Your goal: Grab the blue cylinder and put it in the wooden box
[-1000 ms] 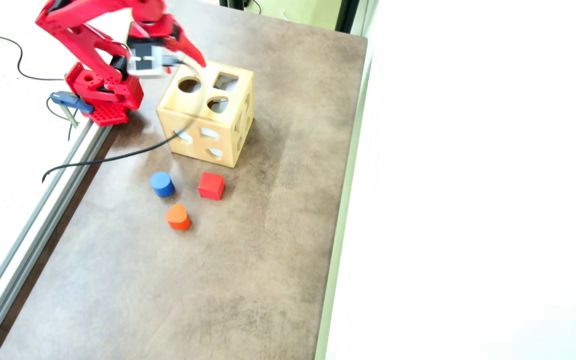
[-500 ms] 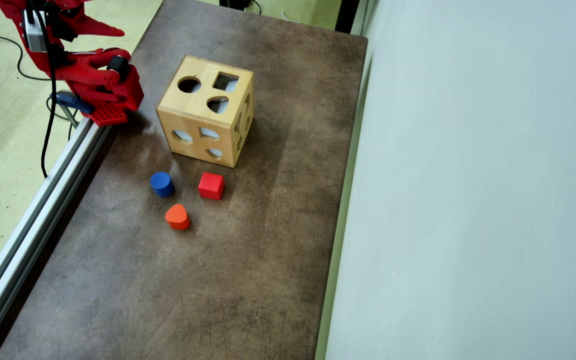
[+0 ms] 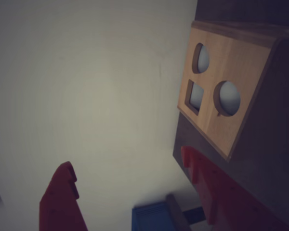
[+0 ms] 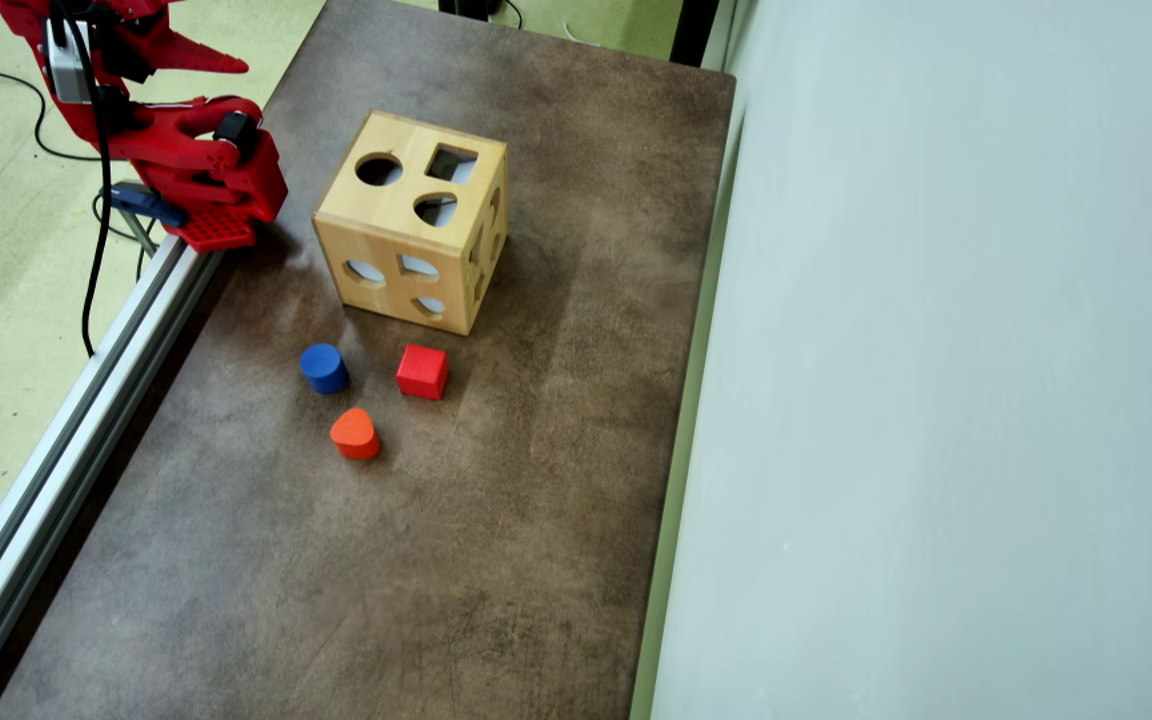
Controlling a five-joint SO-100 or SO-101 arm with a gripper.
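open tabletop (image 4: 496,560), wooden box (image 4: 414,225) behind three close-set blocks

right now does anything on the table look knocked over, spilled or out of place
Nothing stands out. The wooden box sits flat, and the blue cylinder, red cube and orange block stand apart in front of it. The gripper is open and empty.

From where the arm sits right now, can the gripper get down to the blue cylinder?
Probably yes. The blue cylinder stands apart from the red cube and orange block, with bare table around it. The wooden box sits farther back, off the likely path. The gripper is folded back, open and empty.
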